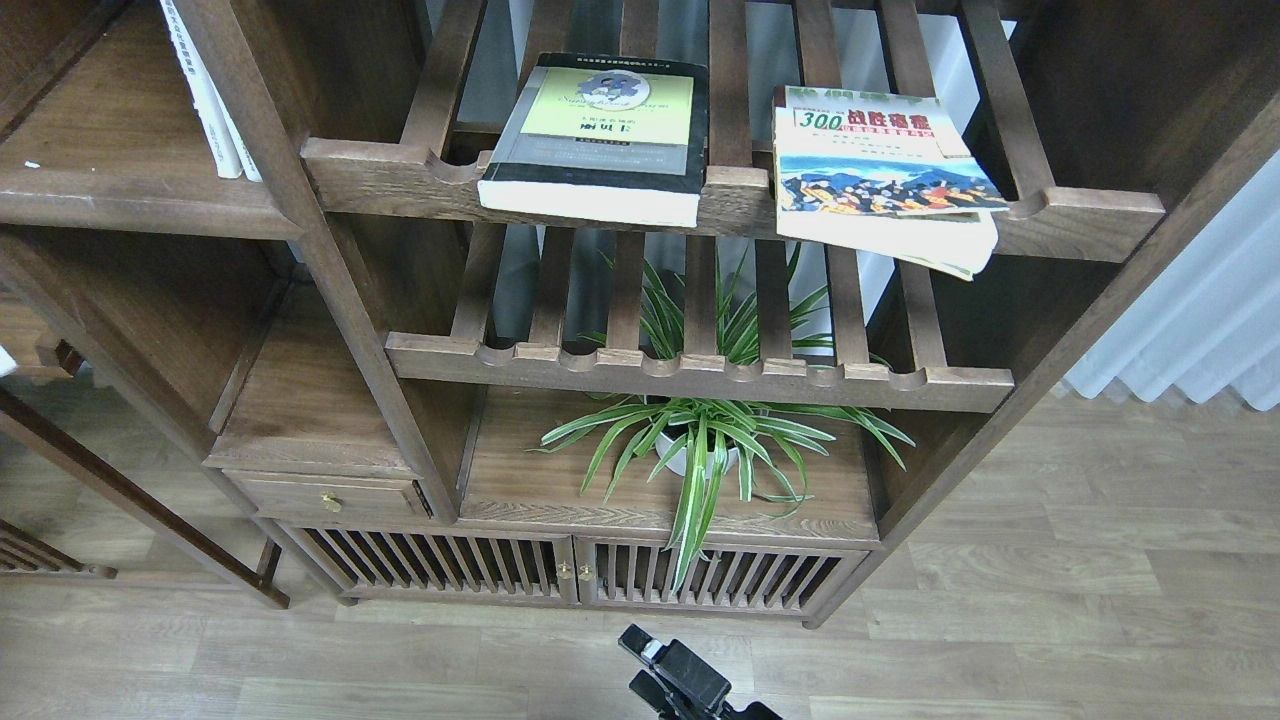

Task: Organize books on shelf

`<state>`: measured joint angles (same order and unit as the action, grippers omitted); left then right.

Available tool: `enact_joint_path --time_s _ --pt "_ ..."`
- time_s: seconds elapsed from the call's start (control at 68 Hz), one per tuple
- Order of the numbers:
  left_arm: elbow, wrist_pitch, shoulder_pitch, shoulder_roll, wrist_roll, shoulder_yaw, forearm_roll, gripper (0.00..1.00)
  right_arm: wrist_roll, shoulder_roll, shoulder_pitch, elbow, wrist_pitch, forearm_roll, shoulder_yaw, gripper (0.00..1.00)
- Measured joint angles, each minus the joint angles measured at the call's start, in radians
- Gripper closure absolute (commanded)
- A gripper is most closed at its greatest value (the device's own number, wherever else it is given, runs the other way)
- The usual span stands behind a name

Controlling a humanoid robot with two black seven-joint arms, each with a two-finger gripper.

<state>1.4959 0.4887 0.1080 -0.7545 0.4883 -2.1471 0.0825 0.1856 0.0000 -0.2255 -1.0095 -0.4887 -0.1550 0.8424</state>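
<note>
Two books lie flat on the upper slatted rack [400, 180], each overhanging its notched front rail. The thick black-edged book with the yellow-green cover panel [600, 140] is at the middle. The colourful "300" book with the red title [880, 165] is to its right, its pages sagging over the rail. The pale lavender-white book is out of view. The solid dark-brown shelf [110, 195] is at the upper left. A black end of one arm [668, 675] pokes in at the bottom centre, far below the books, seemingly my right arm. Its fingers are open. The left gripper is out of view.
Two thin white-spined books [212, 95] lean at the right end of the solid shelf. A lower slatted rack [700, 375] sits above a spider plant in a white pot [700, 450]. A small drawer [325, 497] and slatted doors [570, 570] are below. The floor [1050, 600] is wood.
</note>
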Motion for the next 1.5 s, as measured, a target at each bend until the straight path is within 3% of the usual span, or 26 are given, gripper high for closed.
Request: enact_joint_path --time_s 0.441,0.765,1.501 --pt "-0.041 0.000 -0.408 0.002 0.001 0.077 0.330 0.92 -0.001 0.000 0.000 -0.007 0.000 -0.002 -0.001 0.00" --pt "-0.132 0.000 -0.641 0.143 0.001 0.099 0.567 0.92 -0.005 0.000 -0.001 -0.011 0.000 -0.006 -0.003 0.00" --pt "-0.132 0.000 -0.739 0.193 0.000 0.184 0.588 0.92 -0.004 0.000 0.052 -0.053 0.000 -0.065 -0.002 0.00"
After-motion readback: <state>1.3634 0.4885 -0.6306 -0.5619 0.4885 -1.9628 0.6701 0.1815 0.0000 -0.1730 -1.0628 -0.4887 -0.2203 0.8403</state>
